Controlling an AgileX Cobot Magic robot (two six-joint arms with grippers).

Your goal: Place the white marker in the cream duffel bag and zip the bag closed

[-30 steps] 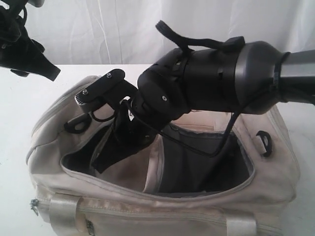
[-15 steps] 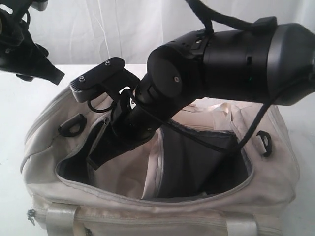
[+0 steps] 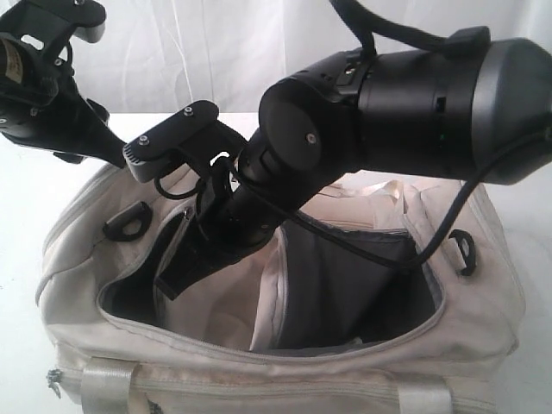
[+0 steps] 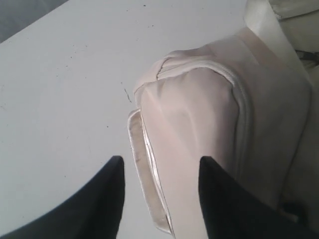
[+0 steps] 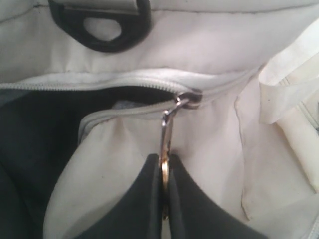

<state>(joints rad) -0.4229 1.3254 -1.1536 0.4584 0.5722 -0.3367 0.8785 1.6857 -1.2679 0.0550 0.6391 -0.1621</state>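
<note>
Bag (image 3: 483, 302) is sitting unzipped on the bench (image 4: 60, 74), marker not in sight, right claw (image 5: 164, 199) pinching the zip pull (image 5: 168, 129) to drag it shut, left claw (image 4: 160, 162) hovering open at its end.

**Supporting surface:** a white table (image 3: 21, 203), flat and matte. The left wrist view shows a few small dark specks on it.

**Items resting on it:** one, the cream duffel bag (image 3: 487, 302). It sits upright on its base and fills most of the exterior view. Bare tabletop shows to either side of the bag.

**Condition of the bag:**
- The top zip stands open along most of its length, exposing the dark grey lining (image 3: 345, 285).
- The zipper pull (image 5: 167, 134) sits at one end of the opening.
- A black plastic loop (image 3: 128, 221) lies against the top panel near one end.
- A shiny webbing strap (image 4: 144, 174) hangs at the bag's end, just beside the tabletop. Contact with the table cannot be confirmed.
</note>
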